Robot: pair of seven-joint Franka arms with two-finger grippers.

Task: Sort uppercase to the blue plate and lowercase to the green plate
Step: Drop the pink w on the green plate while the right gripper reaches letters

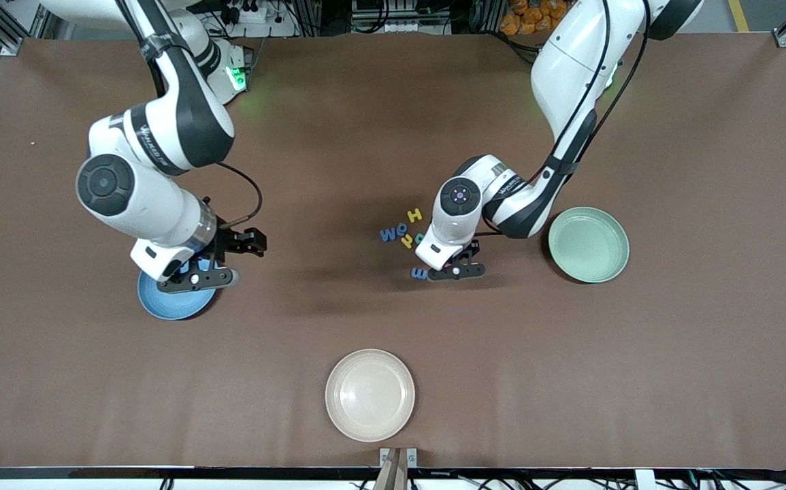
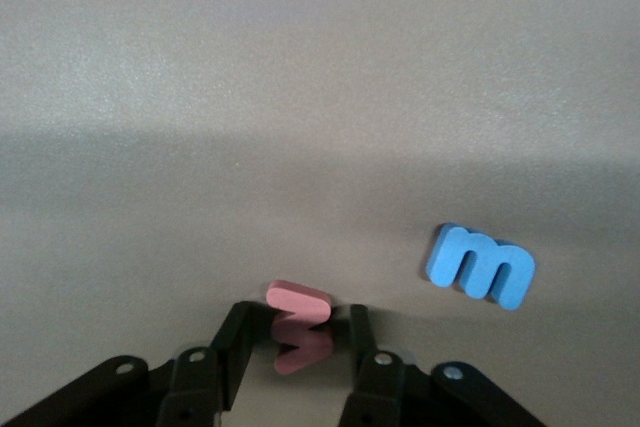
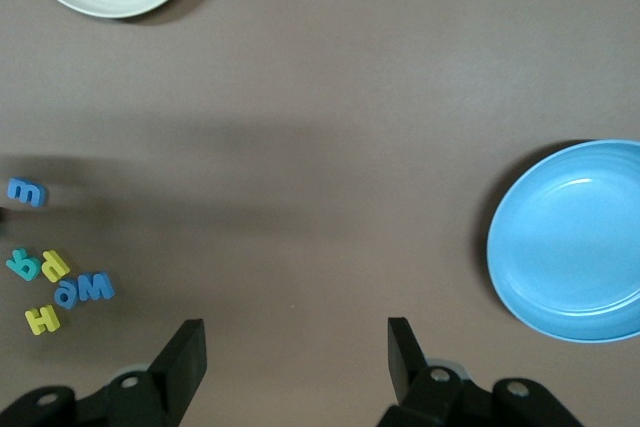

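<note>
Table (image 1: pixel 393 136) plain brown; blue plate (image 3: pixel 570 242), pale green plate (image 1: pixel 588 245), cream plate (image 1: pixel 370 395). Letters: red w (image 2: pixel 298 339), blue m (image 2: pixel 480 265), blue W (image 3: pixel 97 287), blue e (image 3: pixel 67 294), yellow H (image 3: pixel 42 320), yellow y (image 3: pixel 54 265), teal letter (image 3: pixel 22 265). Arms white w/ black.

Even overhead light falls on the brown counter (image 1: pixel 379 122), each arm casting a soft, diffuse shadow. The left wrist view looks hazy and washed-out; the cream plate (image 1: pixel 370 395) shows mild glare.

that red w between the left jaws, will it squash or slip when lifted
The red w looks like thick foam, so probably light and slightly squashy. It lies flat between narrow fingers, so it may twist. Its matte surface should grip fairly well.
</note>
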